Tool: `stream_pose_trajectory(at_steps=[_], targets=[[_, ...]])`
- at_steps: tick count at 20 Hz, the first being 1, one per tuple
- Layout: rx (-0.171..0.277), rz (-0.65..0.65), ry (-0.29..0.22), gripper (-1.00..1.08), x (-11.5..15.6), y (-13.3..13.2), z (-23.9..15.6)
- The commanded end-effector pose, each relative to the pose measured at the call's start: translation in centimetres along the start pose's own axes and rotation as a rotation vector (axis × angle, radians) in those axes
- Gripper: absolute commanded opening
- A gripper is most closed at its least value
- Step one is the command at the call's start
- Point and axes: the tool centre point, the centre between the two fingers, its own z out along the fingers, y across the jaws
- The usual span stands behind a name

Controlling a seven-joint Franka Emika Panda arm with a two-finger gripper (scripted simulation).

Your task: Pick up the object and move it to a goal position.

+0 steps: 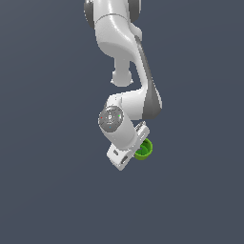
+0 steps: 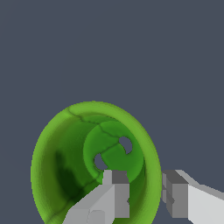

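The bright green round cup (image 1: 145,149) shows at the tip of the arm in the exterior view, partly hidden behind the white hand. In the wrist view the cup (image 2: 70,148) fills the lower half, its darker hollow facing the camera, with two small holes in its bottom. My gripper (image 2: 146,181) straddles the cup's thick rim: one finger (image 2: 114,192) is inside the hollow, the other (image 2: 177,194) outside. The jaws stand close together on the rim wall. In the exterior view the gripper (image 1: 138,150) is mostly hidden by the hand.
A plain dark grey surface surrounds the arm in both views. The white arm (image 1: 126,57) reaches down from the top of the exterior view. No goal marker or other object shows.
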Motion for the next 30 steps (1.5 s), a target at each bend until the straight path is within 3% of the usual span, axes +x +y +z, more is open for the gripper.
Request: stream_pose_trajectory(at_steps=[1,17,30], targets=[[-0.002,-0.001,0.002,-1.00,1.2,-0.3,-1.2],[-0.003,-0.001,0.001,-1.00,9.1,-1.7,-8.8],[-0.003,-0.001,0.001,-1.00,12.3,-2.1,-11.7]])
